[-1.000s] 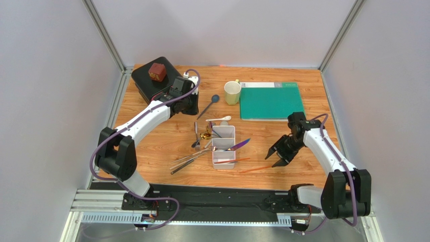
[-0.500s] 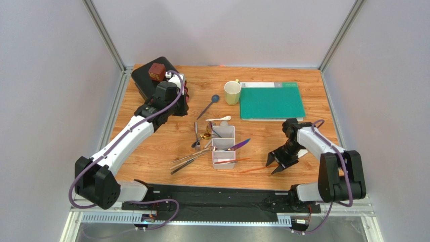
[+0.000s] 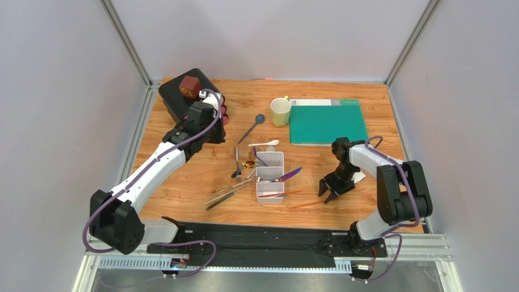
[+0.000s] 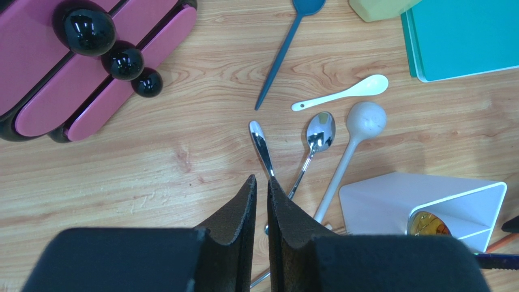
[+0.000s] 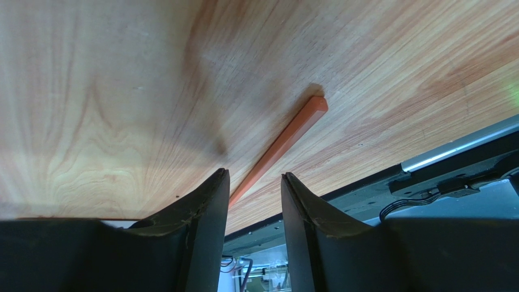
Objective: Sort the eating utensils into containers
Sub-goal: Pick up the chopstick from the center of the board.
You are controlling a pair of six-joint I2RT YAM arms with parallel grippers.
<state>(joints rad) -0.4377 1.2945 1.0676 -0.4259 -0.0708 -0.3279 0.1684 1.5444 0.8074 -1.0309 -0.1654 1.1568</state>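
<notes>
Right gripper [image 5: 254,175] has dropped lower toward the table since half a second ago. It now sits low over the far end of the orange-brown chopstick [image 5: 285,141]. Left arm has barely shifted in that time.

Wooden table [image 3: 183,182]: work surface.

Green mat [image 3: 328,121]: far right, lying flat.

Black box [image 3: 183,100]: far left corner, pink drawers facing the table's middle.

White tray [image 3: 270,176]: centre of table, long axis running near to far. Purple knife [image 3: 289,174] lies across it, its tip past the right wall. Something gold sits in one compartment; which piece, cannot tell.

Mug [image 3: 280,111]: upright, just beside the mat's left edge.

Loose utensils: a bundle of forks and sticks [image 3: 228,191] fans out against the tray's left side. Blue spoon [image 4: 286,48] lies beyond the tray and well apart from it. White spoon [image 4: 341,94] and silver spoon [image 4: 319,131] lie nearer it.

Left gripper [image 4: 261,182]: hovers above bare wood near the drawers, fingers drawn together to a slit, nothing between them.

Right gripper: fingers spread. The chopstick lies flat on the wood, running between them, not pinched.
</notes>
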